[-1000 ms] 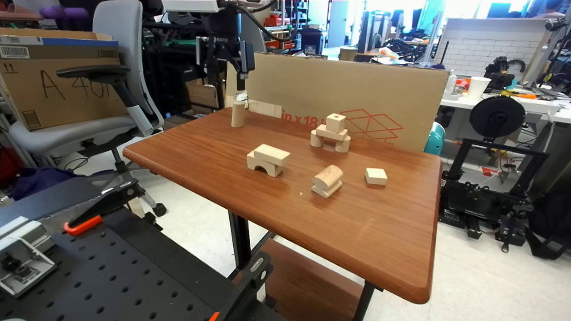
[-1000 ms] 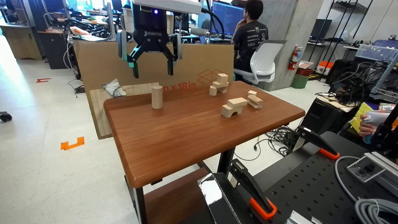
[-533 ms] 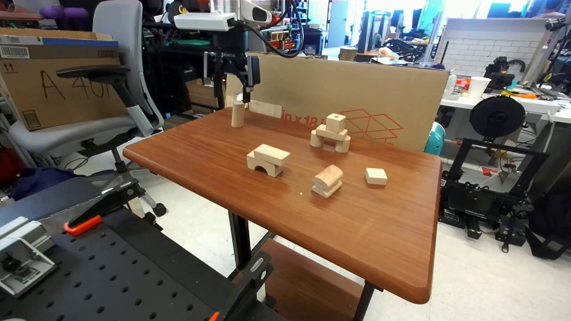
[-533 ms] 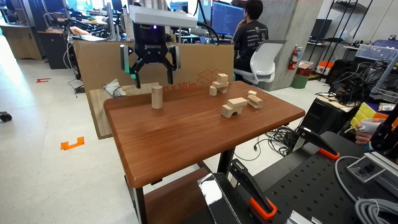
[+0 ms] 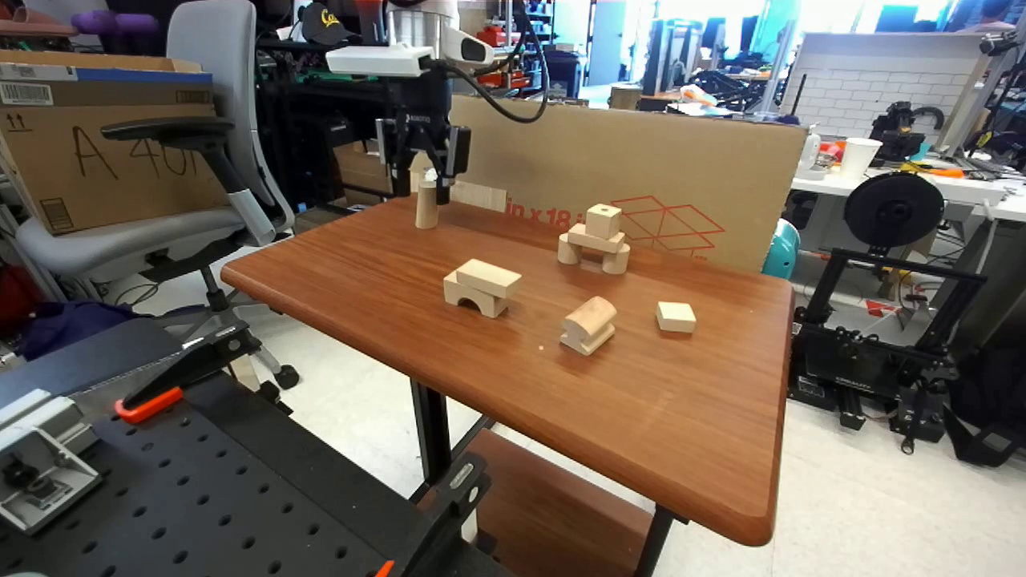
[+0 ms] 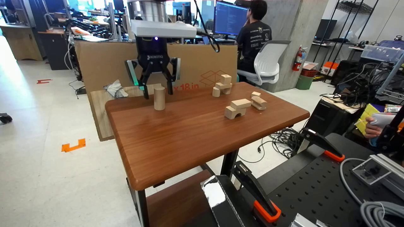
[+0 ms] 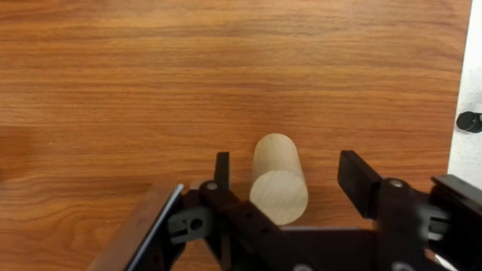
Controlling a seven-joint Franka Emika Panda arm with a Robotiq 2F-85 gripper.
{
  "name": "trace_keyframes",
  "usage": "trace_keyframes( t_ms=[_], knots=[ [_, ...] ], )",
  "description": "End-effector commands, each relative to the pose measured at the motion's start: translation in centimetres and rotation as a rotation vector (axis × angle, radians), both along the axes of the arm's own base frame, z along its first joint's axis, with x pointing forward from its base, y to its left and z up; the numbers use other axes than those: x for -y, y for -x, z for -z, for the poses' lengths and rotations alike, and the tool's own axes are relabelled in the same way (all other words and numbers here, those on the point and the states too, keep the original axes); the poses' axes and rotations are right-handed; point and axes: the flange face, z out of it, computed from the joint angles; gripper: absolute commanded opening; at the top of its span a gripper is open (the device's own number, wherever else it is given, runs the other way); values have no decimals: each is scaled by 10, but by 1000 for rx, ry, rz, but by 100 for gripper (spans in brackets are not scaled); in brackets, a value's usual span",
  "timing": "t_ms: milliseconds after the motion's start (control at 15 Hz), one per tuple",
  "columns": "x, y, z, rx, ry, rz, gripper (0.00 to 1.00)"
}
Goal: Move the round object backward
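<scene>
The round object, a pale wooden cylinder [image 5: 427,213], stands upright near the far edge of the table, away from the other blocks. It also shows in an exterior view [image 6: 159,100] and in the wrist view [image 7: 279,197]. My gripper [image 6: 158,92] is open and points down at the cylinder's top. In both exterior views its fingertips lie to either side of the upper end. In the wrist view the cylinder is between the fingers [image 7: 287,165], closer to the left one, with a gap to the right one. It is not gripped. A gripper link hides a bit of its top.
An arch block with a flat block on top [image 5: 481,288] stands mid-table. A small stacked structure [image 5: 595,236] is near the back. A grooved block [image 5: 589,324] and a flat square block [image 5: 676,316] lie farther right. A cardboard sheet [image 5: 561,152] stands behind the table [image 5: 385,296].
My gripper has come down from above the cylinder to the level of its top. Its fingers have drawn somewhat closer together. The cylinder and the other blocks have not moved.
</scene>
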Motion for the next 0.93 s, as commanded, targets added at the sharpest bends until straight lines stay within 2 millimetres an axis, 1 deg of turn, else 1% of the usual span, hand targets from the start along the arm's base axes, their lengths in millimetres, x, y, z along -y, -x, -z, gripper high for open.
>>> trace_keyframes(
  t_ms=[0,133,200,267,467,600,733,867],
  knots=[
    [-7,-8,-17,20,7,-33,42],
    [-8,-9,-24,37,2,-34,27],
    [-7,-9,-27,41,0,-31,20],
    [-6,-9,-29,44,0,-24,12],
    [1,-8,-36,44,-1,0,11],
    [4,-3,-50,51,-7,12,11],
    [8,9,-69,39,-26,0,11],
    [15,24,-83,29,-32,-2,11]
  ],
)
